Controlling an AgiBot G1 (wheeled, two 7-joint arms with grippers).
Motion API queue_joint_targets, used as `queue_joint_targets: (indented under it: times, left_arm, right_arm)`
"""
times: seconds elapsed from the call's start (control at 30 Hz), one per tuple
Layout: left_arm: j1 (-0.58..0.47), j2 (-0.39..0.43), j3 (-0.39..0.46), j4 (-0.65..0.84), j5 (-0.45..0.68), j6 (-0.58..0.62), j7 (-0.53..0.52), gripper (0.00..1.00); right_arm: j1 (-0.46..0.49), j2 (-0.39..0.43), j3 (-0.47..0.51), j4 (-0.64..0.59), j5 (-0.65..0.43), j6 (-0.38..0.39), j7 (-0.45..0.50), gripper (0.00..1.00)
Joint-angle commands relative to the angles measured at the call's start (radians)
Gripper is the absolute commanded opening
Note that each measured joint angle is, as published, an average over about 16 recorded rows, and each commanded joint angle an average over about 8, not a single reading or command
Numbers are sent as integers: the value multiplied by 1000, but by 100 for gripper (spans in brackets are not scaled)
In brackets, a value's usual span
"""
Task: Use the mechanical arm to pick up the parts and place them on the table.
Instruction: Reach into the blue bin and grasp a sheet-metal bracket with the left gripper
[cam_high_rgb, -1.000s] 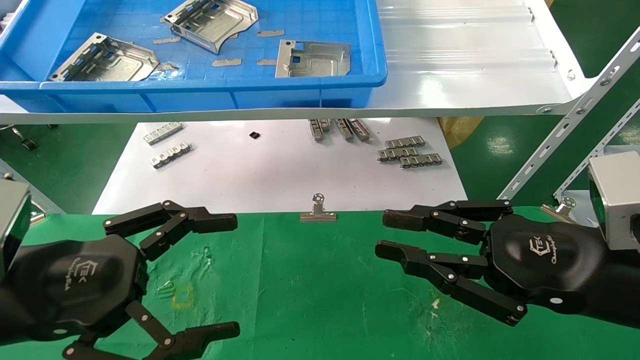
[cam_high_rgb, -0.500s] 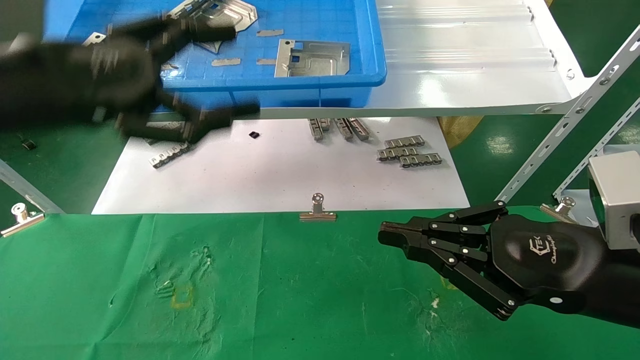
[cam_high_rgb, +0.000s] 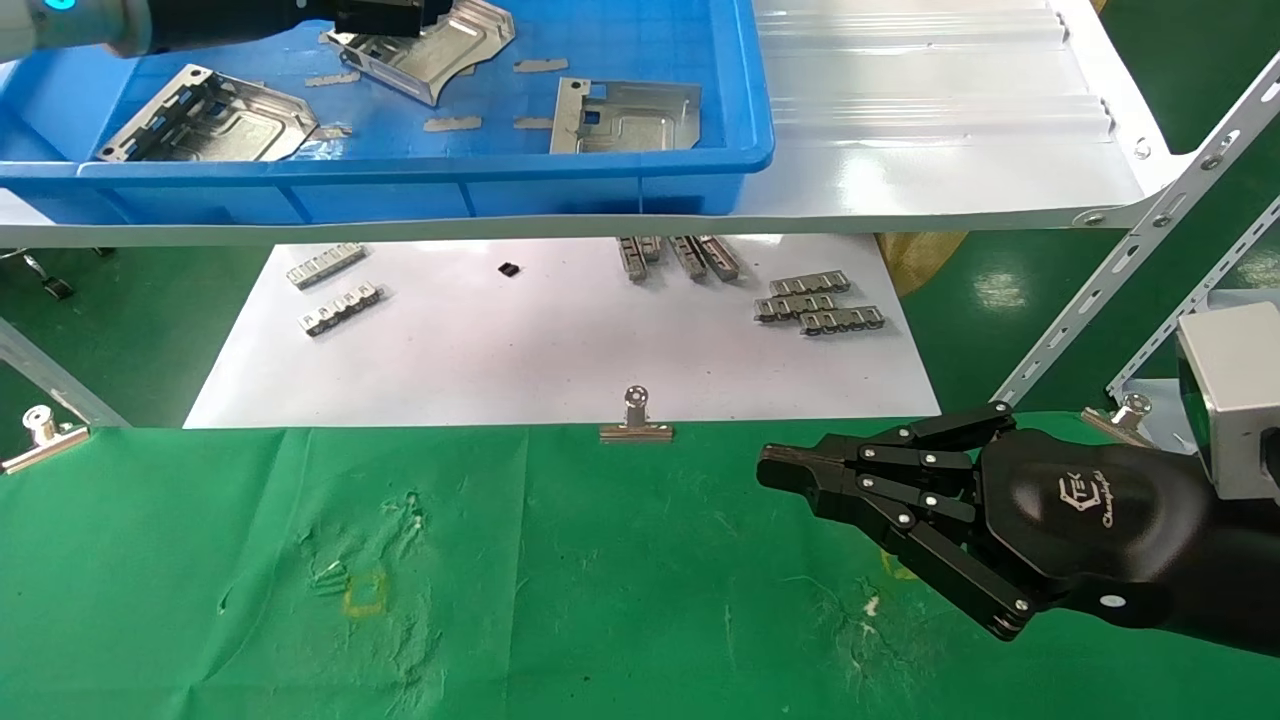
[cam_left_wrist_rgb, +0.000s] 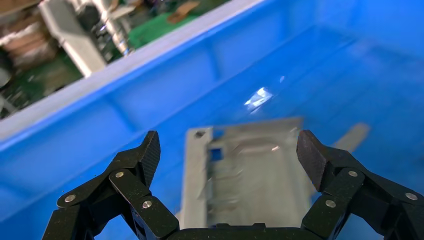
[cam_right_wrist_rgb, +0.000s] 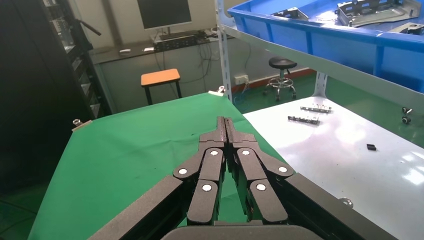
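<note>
The desk is covered in wrinkled green cloth, scuffed in places, with a small yellow square mark toward its left. Silver binder clips pin its far edge. Beyond that edge lies a lower white sheet carrying several small comb-like metal strips and one tiny black piece. Above it a white shelf on slotted steel angle bars holds a blue plastic tray.

Three stamped metal parts lie in the tray: one at the left, one at the back, one toward the right. None is on the green desk.

The left pincer reaches into the tray over the back part, its black fingers spread wide to either side of the plate and not touching it.

The right pincer hangs well above the right side of the green desk, fingers pressed together and holding nothing.

The right wrist view shows the room beyond: a dark monitor on a bench, an orange-topped stool, a black swivel stool and a green floor.
</note>
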Motion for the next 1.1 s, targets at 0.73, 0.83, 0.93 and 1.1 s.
queue_joint_targets:
  times: [0.73, 0.83, 0.93, 1.1]
  left_arm:
    - [-53, 75, 40, 181, 64, -120, -40, 0]
    - [-50, 74, 40, 182, 63, -127, -44, 0]
    - [-47, 70, 38, 183, 61, -138, -46, 0]
    - [-41, 62, 35, 182, 56, -154, -48, 0]
  right_arm:
    - [0, 0, 0, 0, 0, 0, 0, 100]
    - [0, 0, 0, 0, 0, 0, 0, 100]
    - [0, 0, 0, 0, 0, 0, 0, 100]
    - [0, 0, 0, 0, 0, 0, 0, 100]
